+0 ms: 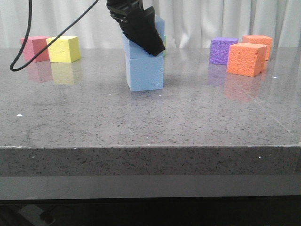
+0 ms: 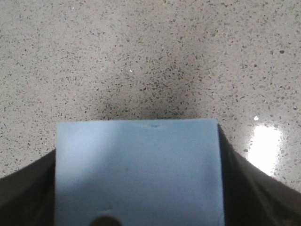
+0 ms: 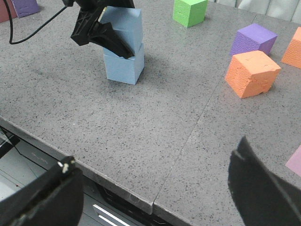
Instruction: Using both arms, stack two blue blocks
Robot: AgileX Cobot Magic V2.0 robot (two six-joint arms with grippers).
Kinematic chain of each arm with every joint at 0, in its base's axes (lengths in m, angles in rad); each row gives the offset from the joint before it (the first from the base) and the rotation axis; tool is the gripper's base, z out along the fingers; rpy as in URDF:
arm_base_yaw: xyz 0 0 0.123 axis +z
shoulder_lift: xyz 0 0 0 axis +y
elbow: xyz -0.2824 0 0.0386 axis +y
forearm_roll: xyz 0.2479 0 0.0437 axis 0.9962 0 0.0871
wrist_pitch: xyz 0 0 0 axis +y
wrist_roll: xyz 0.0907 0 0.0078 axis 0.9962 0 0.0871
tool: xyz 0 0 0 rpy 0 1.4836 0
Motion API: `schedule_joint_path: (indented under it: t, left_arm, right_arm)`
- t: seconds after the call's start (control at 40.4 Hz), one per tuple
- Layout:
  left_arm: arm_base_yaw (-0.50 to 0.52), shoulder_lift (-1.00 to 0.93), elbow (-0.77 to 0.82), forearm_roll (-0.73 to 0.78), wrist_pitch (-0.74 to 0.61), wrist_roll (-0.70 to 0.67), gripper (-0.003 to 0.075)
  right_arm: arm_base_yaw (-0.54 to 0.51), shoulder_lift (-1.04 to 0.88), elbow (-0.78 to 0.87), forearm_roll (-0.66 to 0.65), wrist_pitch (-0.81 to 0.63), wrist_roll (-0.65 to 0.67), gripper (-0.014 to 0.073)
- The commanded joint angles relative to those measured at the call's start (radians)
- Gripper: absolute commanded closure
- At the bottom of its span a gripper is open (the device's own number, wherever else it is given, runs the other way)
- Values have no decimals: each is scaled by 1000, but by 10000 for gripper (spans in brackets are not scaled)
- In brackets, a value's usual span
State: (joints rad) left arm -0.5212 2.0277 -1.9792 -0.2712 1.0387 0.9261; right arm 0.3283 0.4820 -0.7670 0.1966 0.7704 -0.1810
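Two pale blue blocks stand stacked at the table's middle. The lower blue block (image 1: 145,73) sits on the table. The upper blue block (image 1: 159,26) rests on it, slightly offset. My left gripper (image 1: 143,37) comes down from above and is shut on the upper block, whose top fills the left wrist view (image 2: 136,165) between the black fingers (image 2: 256,188). The right wrist view shows the lower block (image 3: 123,68), the upper block (image 3: 129,23) and the left gripper (image 3: 101,33). My right gripper (image 3: 150,188) is open and empty over the table's front edge, far from the stack.
A red cube (image 1: 34,48) and a yellow cube (image 1: 64,49) stand at the back left. A purple cube (image 1: 223,50) and two orange cubes (image 1: 245,59) (image 1: 258,44) stand at the back right. A green cube (image 3: 189,12) stands behind the stack.
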Motion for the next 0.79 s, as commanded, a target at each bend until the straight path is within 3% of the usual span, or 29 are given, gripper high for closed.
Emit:
schedule_joint_path:
  t: [0.0, 0.272, 0.47, 0.767]
  left_arm:
    - [-8, -66, -32, -20, -38, -4, 204]
    - [-8, -117, -32, -20, -61, -15, 134]
    - [-8, -193, -32, -20, -61, -39, 133]
    - [-8, -360, -29, -68, -59, -194, 133]
  right_arm:
    - [-7, 5, -25, 10, -73, -4, -31]
    - [-7, 5, -25, 10, -73, -4, -31]
    - [-7, 5, -25, 10, -73, -4, -31]
    - [-7, 5, -25, 10, -73, -4, -31]
